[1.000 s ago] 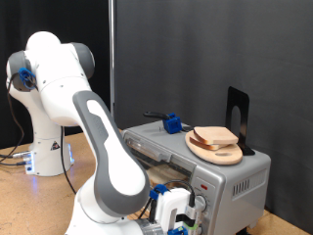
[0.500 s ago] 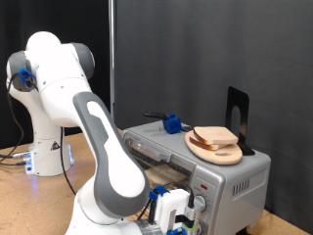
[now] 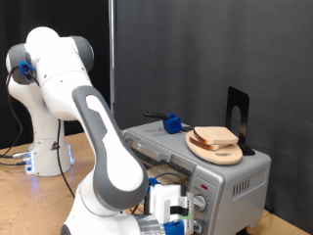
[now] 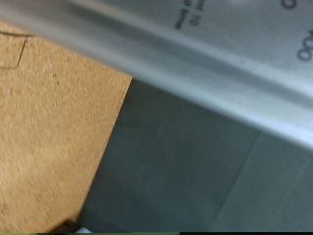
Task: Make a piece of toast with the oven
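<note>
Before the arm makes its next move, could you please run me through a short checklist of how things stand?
1. Piece of toast lies on the round wooden plate on top of the oven: ok.
2. Toast inside the oven: not ok, it is on the plate.
3. Gripper sits low in front of the oven, beside its knobs: ok.
4. Gripper holds something: cannot tell; the wrist view shows no fingers, only a silver oven edge and the tabletop.
5. Oven door open: no, it is shut.
6. Blue object on the oven top stands apart from the plate: ok.
</note>
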